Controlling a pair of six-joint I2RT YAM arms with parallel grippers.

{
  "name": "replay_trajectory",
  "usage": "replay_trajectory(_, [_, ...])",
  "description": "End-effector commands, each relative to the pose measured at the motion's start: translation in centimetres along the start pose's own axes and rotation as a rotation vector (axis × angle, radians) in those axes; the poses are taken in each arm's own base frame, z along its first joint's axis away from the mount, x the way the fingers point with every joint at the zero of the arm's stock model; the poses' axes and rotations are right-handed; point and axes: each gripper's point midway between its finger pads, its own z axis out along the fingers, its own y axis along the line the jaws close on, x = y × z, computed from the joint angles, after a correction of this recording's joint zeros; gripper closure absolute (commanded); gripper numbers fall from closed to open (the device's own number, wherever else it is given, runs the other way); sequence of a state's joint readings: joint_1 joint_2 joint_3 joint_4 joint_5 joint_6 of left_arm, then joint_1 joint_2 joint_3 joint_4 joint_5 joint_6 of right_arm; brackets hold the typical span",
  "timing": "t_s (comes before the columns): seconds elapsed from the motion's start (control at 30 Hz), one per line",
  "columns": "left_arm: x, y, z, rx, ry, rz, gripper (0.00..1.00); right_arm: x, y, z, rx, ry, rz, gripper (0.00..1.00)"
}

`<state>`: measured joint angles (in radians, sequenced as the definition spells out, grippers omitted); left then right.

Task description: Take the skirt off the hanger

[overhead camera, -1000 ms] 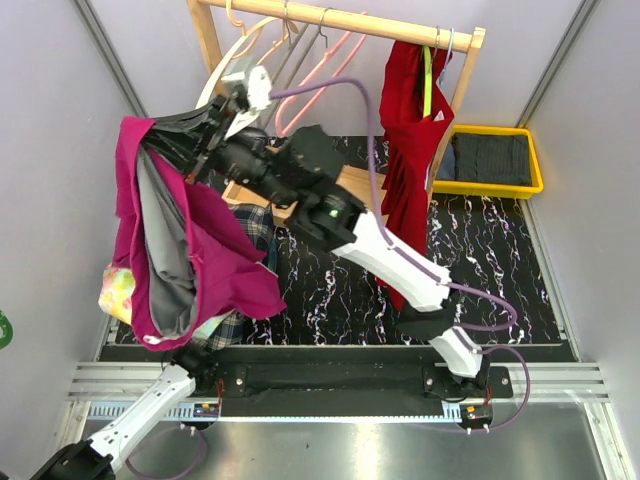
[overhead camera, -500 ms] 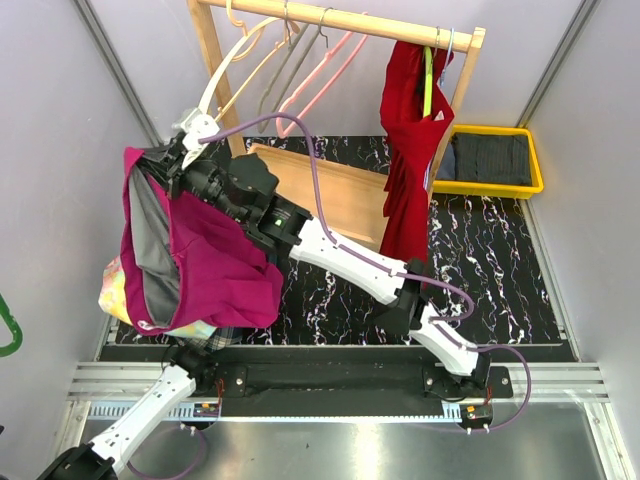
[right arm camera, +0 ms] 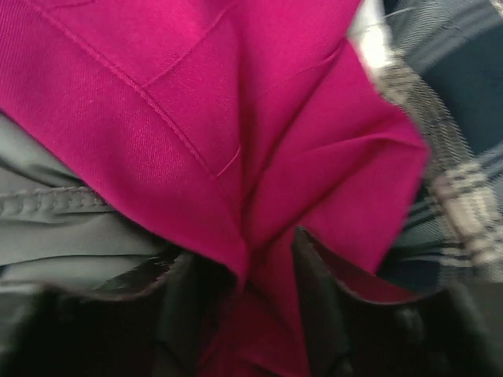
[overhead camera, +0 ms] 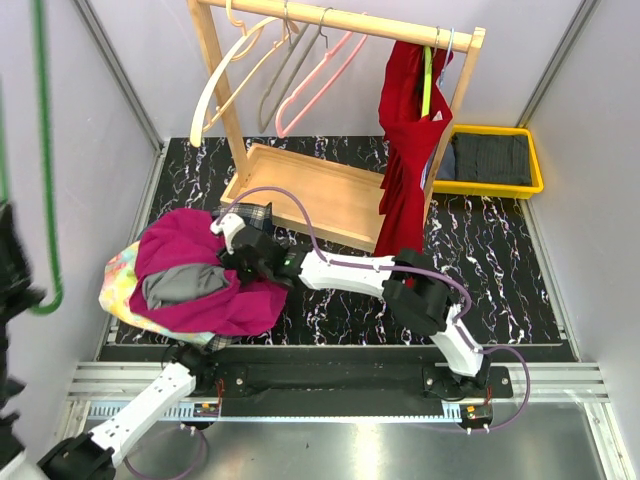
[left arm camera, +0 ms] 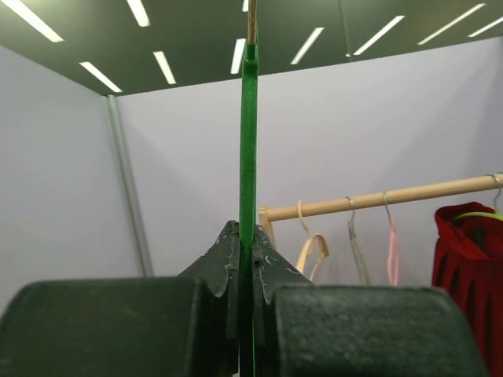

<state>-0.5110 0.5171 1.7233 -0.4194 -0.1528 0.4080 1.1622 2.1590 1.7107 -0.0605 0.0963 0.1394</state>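
Skirt [right arm camera: 196, 118] bunches inside the parted right claw [right arm camera: 244, 255].

Nothing legible
I can read no text, label, brand or number on anything in my three views.

You have in view: wooden rack [overhead camera: 300, 190] with cream hanger [overhead camera: 215, 85], grey hanger [overhead camera: 275, 85] and pink hanger [overhead camera: 310, 90] on its rail; red garment [overhead camera: 405, 150] at the right end; yellow bin [overhead camera: 490, 188] holding dark folded cloth [overhead camera: 490, 158].
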Motion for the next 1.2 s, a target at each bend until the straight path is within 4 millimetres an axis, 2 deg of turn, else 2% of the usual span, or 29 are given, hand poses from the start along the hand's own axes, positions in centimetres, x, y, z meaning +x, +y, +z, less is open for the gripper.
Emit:
replay_trajectory(0.0, [2.0, -4.4, 5.3, 0.133, 0.018, -0.086, 1.0, 2.3, -0.9, -2.4, 0.031, 0.122, 0.118, 0.46])
replay_trajectory(0.1, [2.9, -6.4, 7.4, 0.191, 0.022, -0.132, 1.0, 7.0, -1.3, -2.0, 0.042, 0.258, 0.14, 0.41])
replay_trajectory(0.17, [3.7, -8.3, 9.4, 0.252, 0.039, -0.163, 1.0, 8.0, -1.6, -2.4, 0.06, 0.282, 0.143, 0.39])
replay_trajectory(0.2, [3.9, -9.0, 10.1, 0.271, 0.045, -0.199, 1.0, 7.6, -1.8, -2.7, 0.071, 0.271, 0.141, 0.29])
replay_trajectory(0.23, [4.5, -10.3, 11.4, 0.316, 0.055, -0.221, 1.0, 5.8, -2.1, -3.6, 0.094, 0.228, 0.14, 0.18])
replay_trajectory(0.3, [5.2, -11.8, 12.6, 0.358, 0.071, -0.275, 1.0, 3.2, -2.2, -5.2, 0.118, 0.16, 0.135, 0.04])
replay_trajectory(0.33, [6.0, -13.0, 13.6, 0.391, 0.086, -0.294, 1.0, -0.4, -2.3, -7.4, 0.14, 0.068, 0.136, 0.0])
replay_trajectory(0.4, [7.0, -14.1, 14.3, 0.417, 0.115, -0.332, 1.0, -3.4, -1.9, -9.8, 0.152, -0.013, 0.141, 0.0])
replay_trajectory(0.43, [7.8, -14.8, 14.8, 0.436, 0.133, -0.341, 1.0, -6.0, -2.0, -12.0, 0.161, -0.082, 0.153, 0.0])
replay_trajectory(0.5, [8.9, -15.4, 14.8, 0.445, 0.169, -0.351, 1.0, -7.2, -1.8, -14.0, 0.167, -0.123, 0.181, 0.0])
replay_trajectory(0.53, [9.6, -15.6, 14.7, 0.445, 0.189, -0.35, 1.0, -8.5, -1.9, -15.7, 0.179, -0.163, 0.198, 0.0])
replay_trajectory(0.57, [10.2, -15.8, 14.4, 0.45, 0.21, -0.347, 1.0, -8.5, -2.1, -16.4, 0.19, -0.17, 0.206, 0.0])
replay_trajectory(0.6, [10.3, -15.6, 13.7, 0.448, 0.22, -0.341, 1.0, -9.4, -2.0, -18.0, 0.189, -0.201, 0.226, 0.0])
replay_trajectory(0.63, [11.4, -15.9, 13.3, 0.451, 0.25, -0.335, 1.0, -9.7, -2.0, -18.9, 0.2, -0.219, 0.233, 0.0])
replay_trajectory(0.67, [11.8, -15.9, 12.9, 0.455, 0.267, -0.327, 1.0, -9.2, -2.1, -19.4, 0.204, -0.218, 0.235, 0.0])
replay_trajectory(0.7, [12.4, -15.9, 12.1, 0.459, 0.297, -0.317, 1.0, -10.4, -2.0, -21.3, 0.193, -0.265, 0.251, 0.0])
replay_trajectory(0.73, [13.1, -15.9, 11.6, 0.457, 0.325, -0.309, 1.0, -10.9, -1.8, -22.3, 0.187, -0.289, 0.257, 0.0])
replay_trajectory(0.77, [13.7, -16.0, 11.2, 0.461, 0.349, -0.298, 1.0, -10.2, -1.3, -22.8, 0.172, -0.287, 0.249, 0.0])
replay_trajectory(0.8, [14.3, -15.9, 10.4, 0.466, 0.382, -0.282, 1.0, -11.8, -1.0, -25.2, 0.145, -0.356, 0.269, 0.01])
replay_trajectory(0.83, [15.0, -15.9, 10.1, 0.461, 0.408, -0.275, 1.0, -12.2, -0.9, -26.4, 0.138, -0.386, 0.278, 0.0])
replay_trajectory(0.87, [15.4, -16.0, 9.7, 0.465, 0.425, -0.27, 1.0, -11.4, -0.3, -27.0, 0.121, -0.39, 0.276, 0.0])
replay_trajectory(0.9, [16.0, -16.2, 9.3, 0.473, 0.451, -0.267, 1.0, -12.8, -0.1, -29.4, 0.09, -0.46, 0.299, 0.0])
replay_trajectory(0.97, [16.5, -16.6, 9.0, 0.486, 0.475, -0.277, 1.0, -12.6, -0.2, -30.7, 0.084, -0.485, 0.312, 0.0])
replay_trajectory(1.0, [17.2, -17.0, 9.0, 0.491, 0.502, -0.288, 1.0, -13.1, -0.1, -32.2, 0.065, -0.514, 0.33, 0.0])
replay_trajectory(1.07, [17.9, -17.6, 9.0, 0.501, 0.527, -0.306, 1.0, -13.1, -0.2, -33.2, 0.064, -0.53, 0.341, 0.0])
replay_trajectory(1.1, [18.8, -18.2, 9.3, 0.51, 0.551, -0.319, 1.0, -13.4, 0.0, -34.5, 0.048, -0.552, 0.356, 0.0])
replay_trajectory(1.17, [19.3, -19.5, 9.4, 0.552, 0.566, -0.338, 1.0, -13.7, -0.4, -36.0, 0.057, -0.586, 0.372, 0.0])
